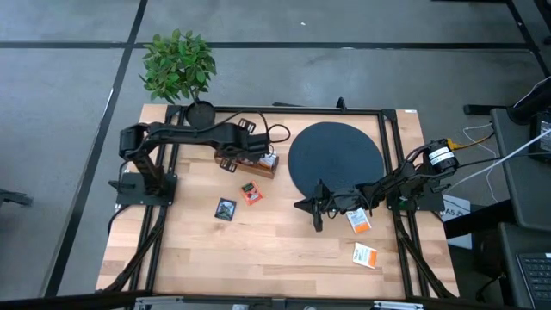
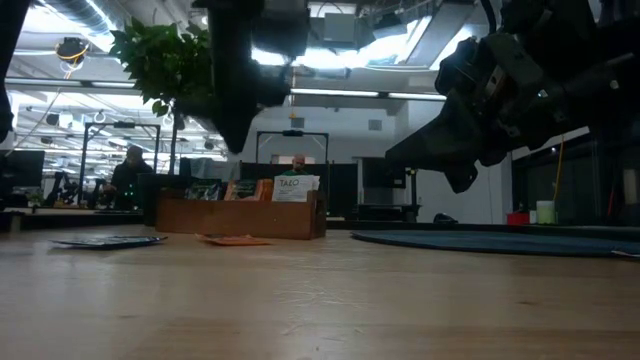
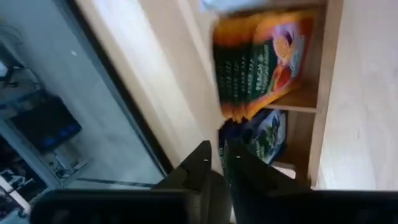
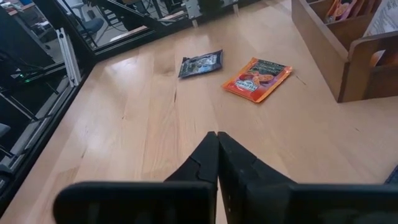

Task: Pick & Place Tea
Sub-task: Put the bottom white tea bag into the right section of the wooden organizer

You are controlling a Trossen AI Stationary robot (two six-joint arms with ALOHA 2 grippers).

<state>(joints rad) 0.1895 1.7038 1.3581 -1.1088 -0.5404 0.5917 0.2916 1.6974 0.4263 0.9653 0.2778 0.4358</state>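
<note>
Tea sachets lie in several places before you: a dark sachet with green print and a red-orange sachet rest flat on the wooden table near its middle, just beside one another but apart; two white-and-orange sachets sit near the right arm, one just beside its wrist and one closer to the front edge. More sachets stand on edge, packed in the wooden compartment tray, where the left wrist view shows an orange-and-green pack in one compartment and a blue-green one in the next. Judge each sachet as light, thin and pliant, with a slick printed foil skin; it is likely to slide or buckle under a flat push, so take hold at one edge or corner, pinching across the thickness, and expect the loose ones to need a low approach close to the table. The left gripper hangs over the tray with its fingers nearly together and nothing seen between them. The right gripper is pressed shut and empty, hovering over bare table by the front edge of the black round disc, pointed toward the two loose central sachets.
</note>
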